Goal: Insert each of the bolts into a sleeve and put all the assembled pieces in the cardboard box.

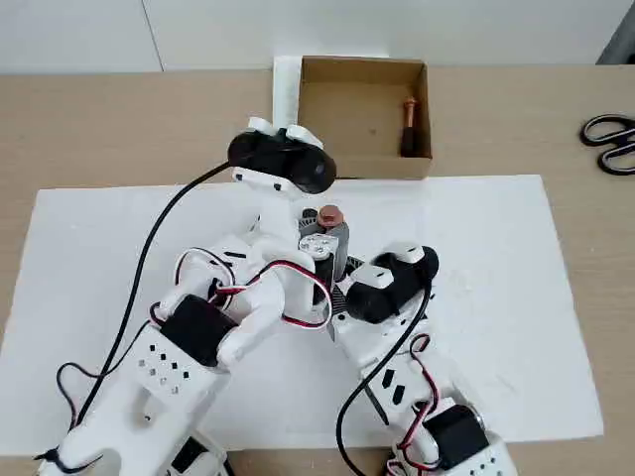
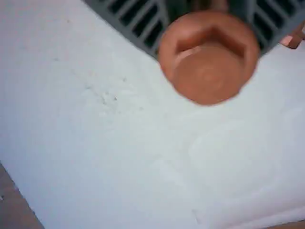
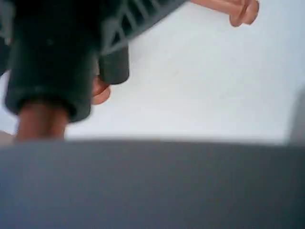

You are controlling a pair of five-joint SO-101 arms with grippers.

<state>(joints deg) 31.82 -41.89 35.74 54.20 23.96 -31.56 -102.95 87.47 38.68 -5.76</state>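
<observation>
A copper bolt (image 1: 330,214) stands head up in a dark sleeve (image 3: 47,62), and its shaft pokes out of the sleeve's upper end. My right gripper (image 1: 337,246) is shut on that sleeve, with its ribbed grey fingers (image 2: 128,19) on either side. My left arm's wrist (image 1: 283,159) hangs close beside the bolt head, and its gripper holds the bolt just under the head. A loose bolt (image 3: 233,9) lies on the paper beyond. The cardboard box (image 1: 362,165) at the back holds one assembled piece (image 1: 408,124).
A white paper sheet (image 1: 496,278) covers the middle of the wooden table. Black scissors (image 1: 610,144) lie at the far right edge. Both arms crowd the centre of the sheet, just in front of the box.
</observation>
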